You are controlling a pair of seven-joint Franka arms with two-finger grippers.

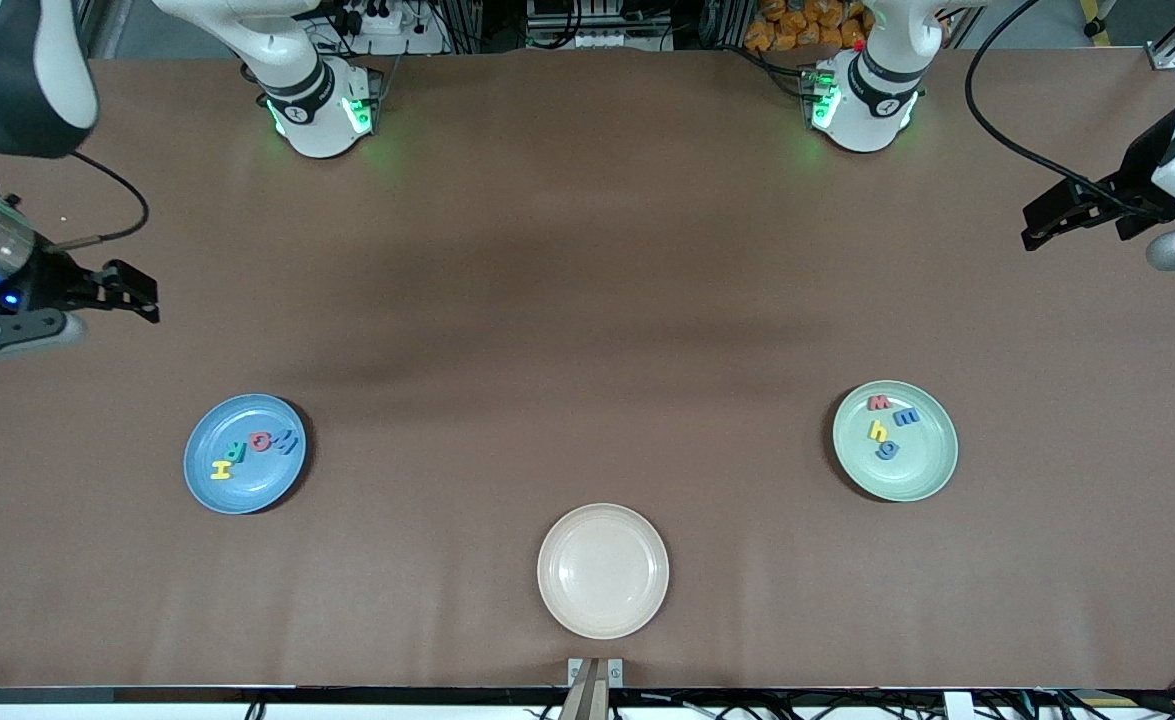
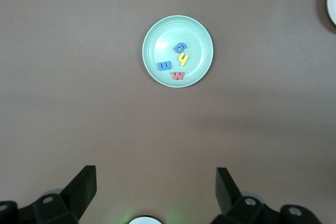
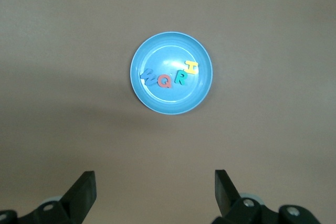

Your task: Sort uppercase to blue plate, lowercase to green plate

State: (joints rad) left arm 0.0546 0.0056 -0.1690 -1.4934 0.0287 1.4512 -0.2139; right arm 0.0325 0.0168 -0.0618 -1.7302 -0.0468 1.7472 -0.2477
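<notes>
**A:** On the blue plate (image 1: 209, 482) you've got all four capitals: yellow H (image 1: 220, 469), teal R (image 1: 238, 453), red Q (image 1: 263, 441), blue M (image 1: 287, 443), in a loose row. Plate sits toward the right arm's end of the table.

**B:** And the green plate (image 1: 922, 473)?

**A:** Four small letters in it: red m (image 1: 878, 403), blue m (image 1: 907, 418), yellow h (image 1: 879, 431), blue g (image 1: 887, 451). It sits toward the left arm's end. No letters loose on the table that I can see. Cream plate (image 1: 602, 570), nearest the front camera and between the two, is bare.

**B:** Grippers?

**A:** Right gripper (image 1: 137, 290) is up over bare table at its own end, fingers (image 3: 84, 192) spread wide, nothing between them. Left gripper (image 1: 1047, 222) likewise at its end, fingers (image 2: 84, 184) wide, nothing held. Both arms are still moving.

**B:** So what's left?

**A:** By my read, nothing. Sort looks complete, eight of eight placed. You could check no letter straddles a rim, but all appear well inside.
</notes>
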